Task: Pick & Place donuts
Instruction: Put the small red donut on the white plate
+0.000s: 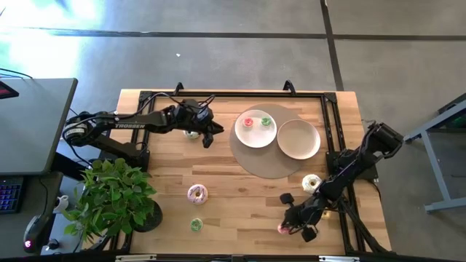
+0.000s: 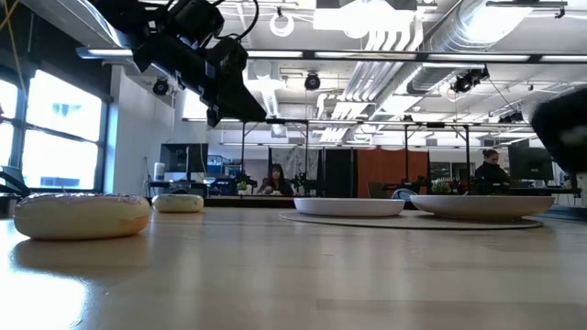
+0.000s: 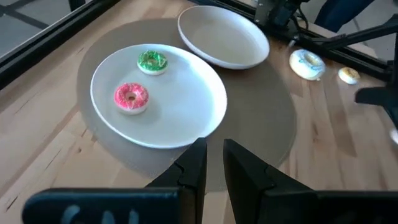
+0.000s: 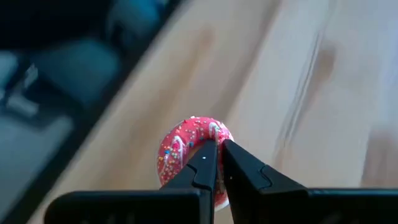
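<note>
My right pincer (image 4: 219,163) pinches the red donut's (image 4: 186,149) rim at the surface's (image 1: 240,196) near right edge for lifting, while my left pincer (image 3: 213,163), fingers nearly together, waits beside the plate (image 3: 180,118).

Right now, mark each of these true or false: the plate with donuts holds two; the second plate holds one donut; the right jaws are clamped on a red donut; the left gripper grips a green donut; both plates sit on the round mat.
1. The plate with donuts holds two. True: a red donut and a green donut.
2. The second plate holds one donut. False: it holds nothing.
3. The right gripper has its jaws clamped on a red sprinkled donut. True.
4. The left gripper grips a green donut. False: it holds nothing.
5. Both plates sit on the round mat. True.
</note>
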Controlling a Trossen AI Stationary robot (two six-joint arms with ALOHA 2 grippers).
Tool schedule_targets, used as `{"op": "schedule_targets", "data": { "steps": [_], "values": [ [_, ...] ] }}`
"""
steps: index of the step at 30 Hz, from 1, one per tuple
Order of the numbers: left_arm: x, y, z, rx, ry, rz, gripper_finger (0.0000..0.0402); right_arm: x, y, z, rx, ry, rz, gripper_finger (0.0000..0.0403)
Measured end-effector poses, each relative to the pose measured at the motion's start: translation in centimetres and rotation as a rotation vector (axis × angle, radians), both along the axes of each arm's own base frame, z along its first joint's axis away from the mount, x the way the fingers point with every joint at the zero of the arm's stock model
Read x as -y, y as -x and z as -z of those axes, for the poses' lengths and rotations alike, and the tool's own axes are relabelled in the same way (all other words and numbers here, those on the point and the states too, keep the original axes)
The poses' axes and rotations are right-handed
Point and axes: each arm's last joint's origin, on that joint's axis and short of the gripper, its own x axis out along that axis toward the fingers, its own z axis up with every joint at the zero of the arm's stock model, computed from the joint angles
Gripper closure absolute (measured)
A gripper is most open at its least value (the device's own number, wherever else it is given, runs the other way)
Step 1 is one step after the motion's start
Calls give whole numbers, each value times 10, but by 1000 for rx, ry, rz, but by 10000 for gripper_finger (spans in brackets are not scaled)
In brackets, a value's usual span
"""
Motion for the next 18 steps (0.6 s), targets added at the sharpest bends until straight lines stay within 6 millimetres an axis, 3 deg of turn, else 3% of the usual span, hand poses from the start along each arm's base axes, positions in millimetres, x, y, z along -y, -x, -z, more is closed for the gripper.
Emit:
{"op": "schedule_targets", "data": {
  "steps": [4,7,12,18],
  "values": [
    [-1,-5,-15,44,-18,19,349,8,-17,-12,224,66,56,395],
    [-2,-9,-28,81,-63,48,349,25,-30,-14,283,155,257,395],
    [-3,-12,-41,96,-101,70,349,74,-51,-10,276,280,719,388],
    [-3,-11,-39,65,-114,80,349,139,-71,-8,219,317,971,398]
  ]
}}
